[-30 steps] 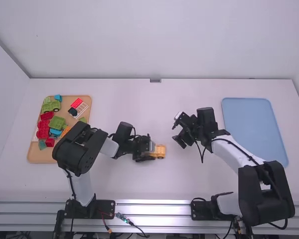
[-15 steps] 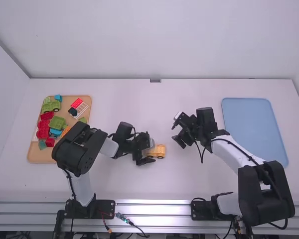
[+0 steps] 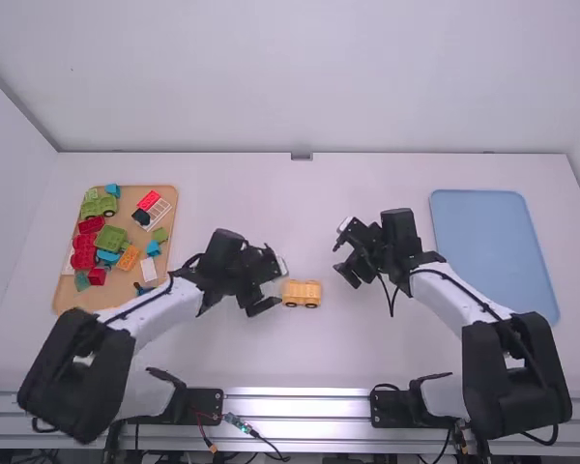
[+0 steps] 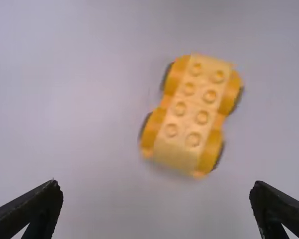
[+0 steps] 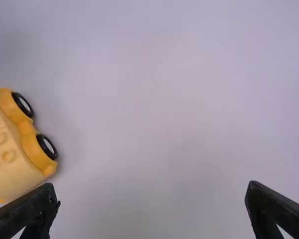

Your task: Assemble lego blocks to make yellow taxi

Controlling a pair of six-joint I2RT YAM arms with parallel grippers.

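sitting between left gripper (image 3: 279, 287) and right gripper (image 3: 339, 258) is a yellow lego car base (image 3: 302, 293) (studs up). both pincers stand apart.

Car base (image 4: 189, 110): smooth plastic.

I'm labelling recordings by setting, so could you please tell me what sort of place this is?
Probably a robotics lab workstation: two arms mounted on a metal rail, a plain white table, and a tray of toy blocks laid out for them.
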